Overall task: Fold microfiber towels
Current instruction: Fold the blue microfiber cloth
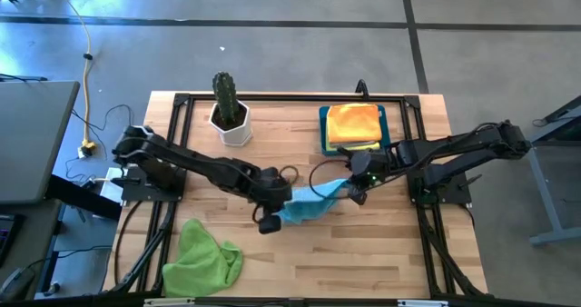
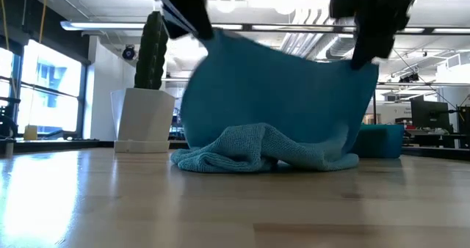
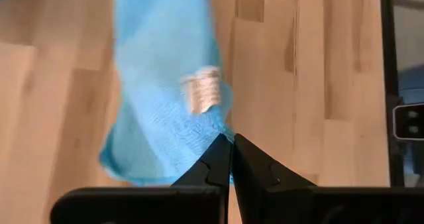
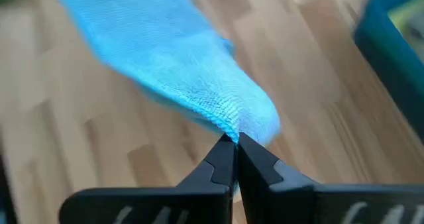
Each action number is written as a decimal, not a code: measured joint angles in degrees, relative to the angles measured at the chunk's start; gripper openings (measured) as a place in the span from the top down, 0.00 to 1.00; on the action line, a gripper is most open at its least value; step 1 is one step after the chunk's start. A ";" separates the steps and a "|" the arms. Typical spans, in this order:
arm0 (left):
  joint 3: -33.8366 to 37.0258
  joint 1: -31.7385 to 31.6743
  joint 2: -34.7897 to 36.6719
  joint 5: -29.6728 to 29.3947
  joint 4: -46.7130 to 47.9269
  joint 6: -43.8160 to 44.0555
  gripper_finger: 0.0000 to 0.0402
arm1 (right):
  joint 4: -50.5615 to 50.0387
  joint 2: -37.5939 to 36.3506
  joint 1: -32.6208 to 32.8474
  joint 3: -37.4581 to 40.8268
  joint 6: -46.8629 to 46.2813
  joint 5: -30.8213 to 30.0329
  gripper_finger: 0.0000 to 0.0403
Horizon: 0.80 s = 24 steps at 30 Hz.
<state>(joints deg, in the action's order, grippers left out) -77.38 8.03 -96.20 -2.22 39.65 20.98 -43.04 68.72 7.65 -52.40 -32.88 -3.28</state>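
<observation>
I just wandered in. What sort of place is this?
Probably a robotics lab in an open office: exposed ceiling pipes, a desk with monitors, and a wooden table where two robot arms handle a light blue towel.

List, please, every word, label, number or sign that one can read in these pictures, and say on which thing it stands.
None can be read.
The light blue towel has a small sewn-in tag: its print is too blurred to read.
The blue bin, the white cactus pot and the lime green towel show no text.
</observation>
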 joint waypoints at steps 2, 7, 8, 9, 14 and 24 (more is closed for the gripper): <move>0.04 0.00 2.72 -1.07 1.09 0.06 1.00 | -1.49 -0.17 1.51 -2.66 3.21 -0.17 1.00; 0.00 0.00 8.55 -5.60 1.08 0.82 1.00 | -8.34 -0.23 5.05 -11.61 10.33 -6.11 1.00; 0.00 0.00 9.58 -6.53 1.34 0.54 1.00 | -10.72 -0.21 5.54 -13.29 11.97 -7.40 1.00; 0.02 0.00 10.53 -7.54 1.37 -0.10 1.00 | -12.80 -0.19 5.91 -14.68 14.05 -8.37 1.00; -4.52 -0.09 13.05 -14.88 6.06 -5.37 1.00 | -21.56 -0.02 6.70 -21.04 21.56 -13.38 1.00; -22.78 -0.09 12.17 -31.22 16.95 -14.23 1.00 | -25.62 -0.04 6.70 -33.78 26.66 -27.42 1.00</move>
<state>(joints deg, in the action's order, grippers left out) -100.17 7.94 -84.03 -33.44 56.61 6.75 -68.67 68.69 14.35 -86.18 -6.22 -30.70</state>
